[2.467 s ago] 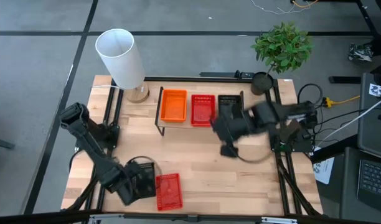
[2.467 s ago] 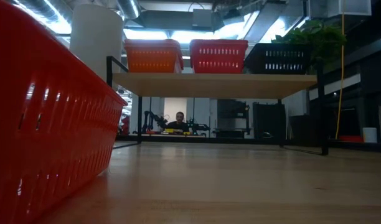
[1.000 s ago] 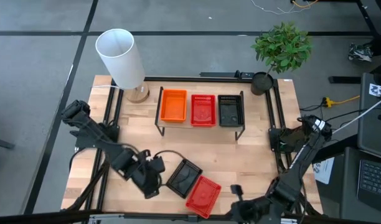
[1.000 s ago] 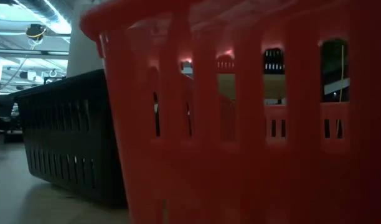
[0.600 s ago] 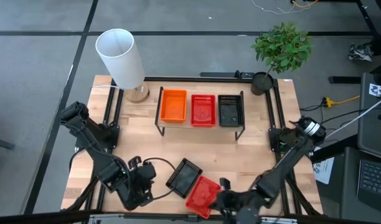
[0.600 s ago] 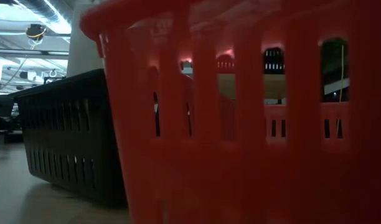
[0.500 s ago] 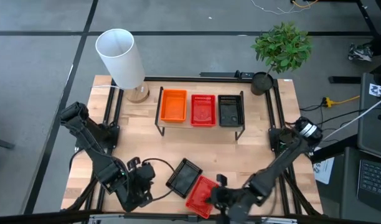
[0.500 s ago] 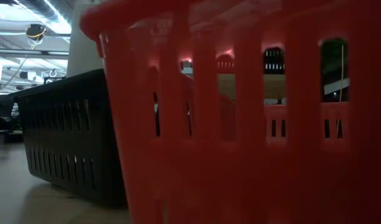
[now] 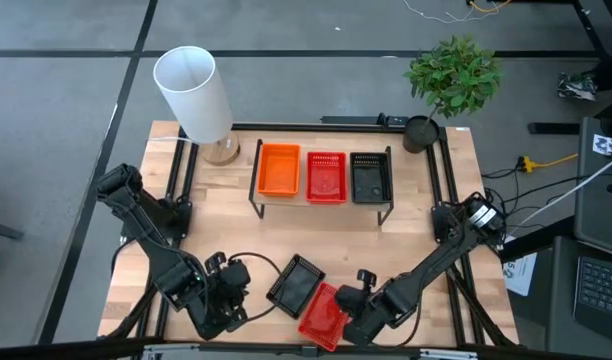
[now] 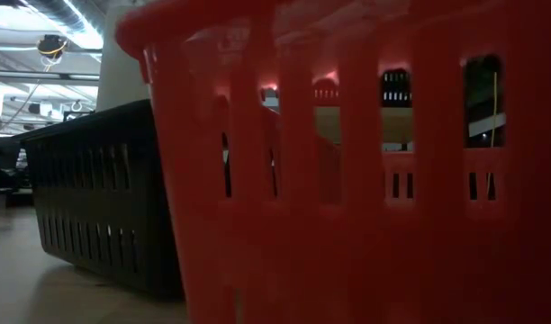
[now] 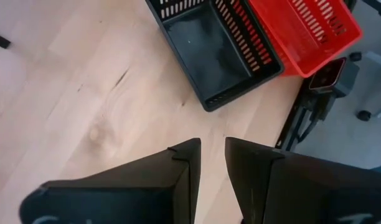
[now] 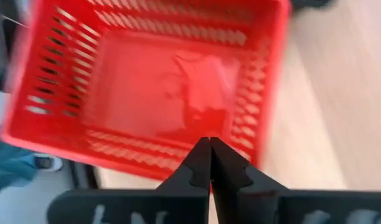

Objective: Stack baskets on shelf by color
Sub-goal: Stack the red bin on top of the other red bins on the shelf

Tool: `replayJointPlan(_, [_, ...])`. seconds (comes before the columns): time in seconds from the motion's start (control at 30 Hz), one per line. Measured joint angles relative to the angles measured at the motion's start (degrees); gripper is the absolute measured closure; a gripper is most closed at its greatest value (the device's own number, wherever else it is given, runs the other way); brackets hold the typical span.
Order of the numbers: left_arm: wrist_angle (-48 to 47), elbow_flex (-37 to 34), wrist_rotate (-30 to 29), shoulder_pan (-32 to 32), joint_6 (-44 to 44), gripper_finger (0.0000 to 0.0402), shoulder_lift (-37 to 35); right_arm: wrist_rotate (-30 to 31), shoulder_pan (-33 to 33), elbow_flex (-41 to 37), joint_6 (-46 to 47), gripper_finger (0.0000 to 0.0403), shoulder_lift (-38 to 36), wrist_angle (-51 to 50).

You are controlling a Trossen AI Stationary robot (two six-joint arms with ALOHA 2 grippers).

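Surface [image 9: 416,250]: broad bare stretch mid-depth, between shelf and near-edge items, passable from either side.
Shelf [image 9: 321,203], far centre: top filled by orange basket [image 9: 278,169], red basket [image 9: 326,175], black basket [image 9: 370,176], side by side.
Lamp [image 9: 198,97], far left corner: tall, blocks approach there.
Plant [image 9: 452,76], far right corner: foliage above surface edge.
Near centre: loose black basket [image 9: 298,283] and loose red basket [image 9: 323,315], touching, flanked closely by left gripper [image 9: 229,298] and right gripper [image 9: 354,318].
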Motion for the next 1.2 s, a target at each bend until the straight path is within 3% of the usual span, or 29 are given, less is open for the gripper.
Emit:
replayJointPlan(0.57, [-0.1,0.0,-0.8,0.1,0.0,0.0336,0.0,-1.3,-0.1,0.0,2.7,0.0403,-0.2,-21.2])
replayJointPlan(0.77, [-0.1,0.0,-1.5,0.1,0.0,0.0336,0.0,2.8,-0.1,0.3,5.3,0.0403,-0.2,-31.8])
replayJointPlan(1.2, [-0.1,0.0,-2.6,0.1,3.3,0.0336,0.0,3.4,2.7,22.1,-4.7,0.0403,-0.5,-33.0])
